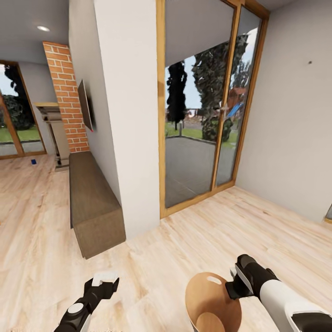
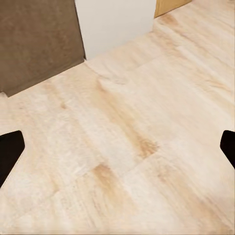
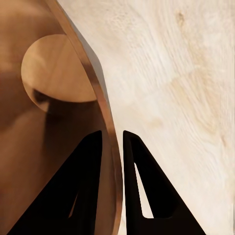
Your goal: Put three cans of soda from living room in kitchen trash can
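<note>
The tash can (image 1: 210,297), a tapered bucket with a brown wood-look inside and an oval cut-out near the rim, hangs low in front of me. My right gripper (image 1: 233,288) is shut on its rim, one finger inside and one outside (image 3: 112,142). The bucket's round bottom (image 3: 58,68) shows bare, with no cans in it. My left gripper (image 1: 105,279) is open and holds nothing, its fingertips (image 2: 10,149) far apart over the pale wood floor. A tiny dark blue object (image 1: 33,161) lies on the floor by the brick fireplace (image 1: 67,99), too small to identify.
A white wall pillar (image 1: 129,115) stands straight ahead with a low brown cabinet (image 1: 92,203) along its left side and a flat screen (image 1: 85,105) above. Wood-framed glass doors (image 1: 203,120) are at the right. Open floor stretches to the left toward the fireplace.
</note>
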